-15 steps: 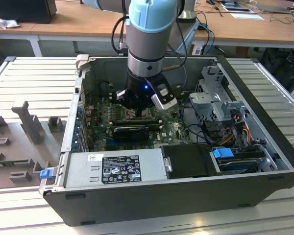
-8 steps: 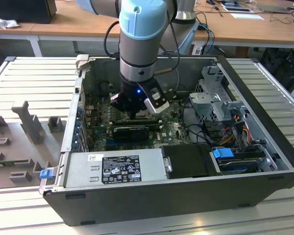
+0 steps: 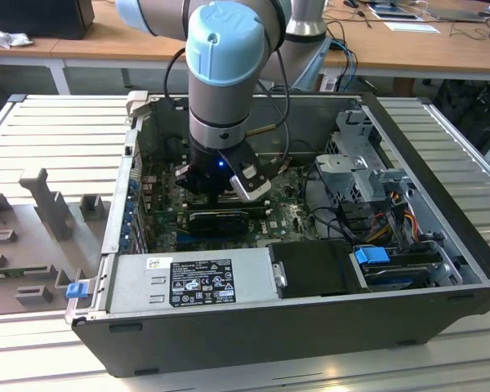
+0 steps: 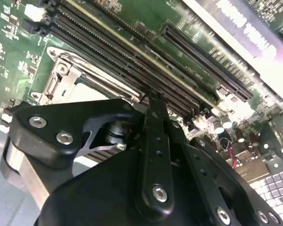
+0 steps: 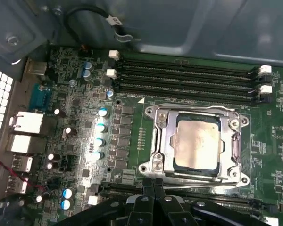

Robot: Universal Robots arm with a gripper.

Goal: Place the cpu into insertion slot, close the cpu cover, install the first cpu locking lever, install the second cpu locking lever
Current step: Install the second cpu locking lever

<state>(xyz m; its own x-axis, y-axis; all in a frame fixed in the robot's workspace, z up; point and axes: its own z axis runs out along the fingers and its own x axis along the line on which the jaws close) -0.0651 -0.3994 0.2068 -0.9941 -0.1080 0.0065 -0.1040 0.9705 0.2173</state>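
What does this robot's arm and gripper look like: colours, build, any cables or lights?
The arm is built of thick silver-grey cylinders with a pale blue cap on the joint, and black cables run beside it. At the wrist sits a black housing with a small blue light and a white-edged box. The gripper is black, made of flat bolted links with silver screw heads, tapering to slim black fingers.

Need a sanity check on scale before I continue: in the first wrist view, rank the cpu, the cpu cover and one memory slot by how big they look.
1. memory slot: longest, though narrow.
2. cpu cover: closed frame surrounding the chip.
3. cpu: sits inside the cover's window, so smaller.
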